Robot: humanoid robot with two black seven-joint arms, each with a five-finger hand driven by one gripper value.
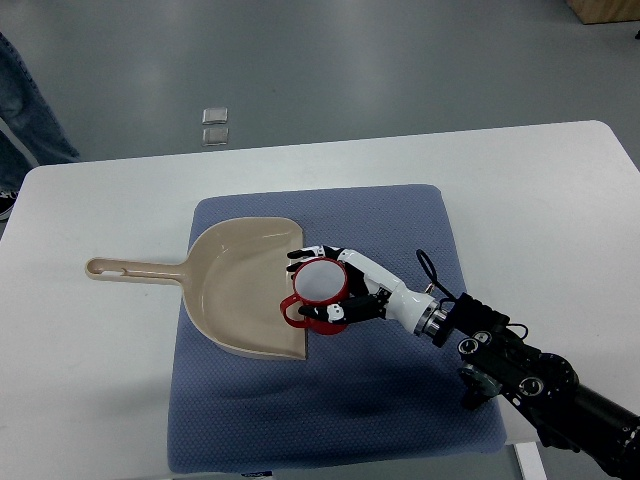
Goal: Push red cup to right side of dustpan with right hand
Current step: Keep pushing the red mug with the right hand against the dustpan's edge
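Observation:
A red cup (318,284) with a pale inside stands upright at the open right edge of the beige dustpan (235,287), its handle pointing down-left over the pan's lip. My right hand (330,285) reaches in from the lower right and its fingers curl around the cup's right side, above and below it, touching the rim. Whether they truly clamp the cup or only rest against it is unclear. The dustpan lies flat on a blue mat (400,400), its long handle (130,270) pointing left. My left arm does not show.
The mat lies on a white table (560,220). A person's jeans leg (25,110) shows at the far left edge. Two small clear squares (214,125) lie on the floor beyond the table. A wooden box corner (605,10) sits at top right.

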